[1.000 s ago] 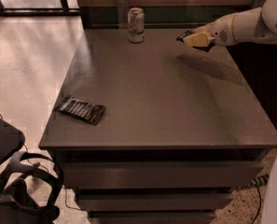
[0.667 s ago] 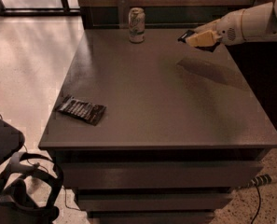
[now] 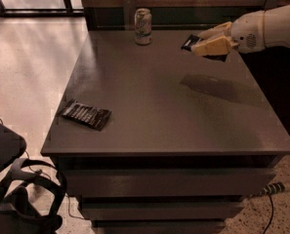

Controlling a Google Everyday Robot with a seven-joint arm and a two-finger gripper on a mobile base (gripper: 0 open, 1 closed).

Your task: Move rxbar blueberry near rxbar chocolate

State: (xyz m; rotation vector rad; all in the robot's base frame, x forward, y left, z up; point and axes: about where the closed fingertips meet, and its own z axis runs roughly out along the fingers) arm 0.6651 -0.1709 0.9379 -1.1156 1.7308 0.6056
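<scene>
Gripper (image 3: 200, 43) is at upper right of the frame, above the table's (image 3: 164, 116) far right part and clear of the top. It comes in from the right edge on a white arm (image 3: 276, 26). Its yellow fingers (image 3: 214, 46) are clamped on the blueberry bar (image 3: 187, 43). The dark wrapper sticks out left of the fingers and a bit below them. No writing legible on it.

Choc bar (image 3: 85, 115) lies flat at the table's near left corner, lower left of the frame, well apart from the blueberry bar. It has rows of pale lettering across the wrapper, too small to read. A pale can (image 3: 143, 26) stands upright at the far edge, top centre, left of the gripper. It has a label w/ darker marks, but the brand is not readable.

A soft shadow (image 3: 215, 86) falls on the table below the gripper.

On the floor at lower left is a dark headset (image 3: 27, 194), and at lower right a cable (image 3: 271, 191).

Vs 1 s ago: the gripper is in approx the same spot of the frame, w/ the same grip on the bar. The shadow now lies a bit lower in the frame, further from the gripper. Choc bar and can have not moved.
</scene>
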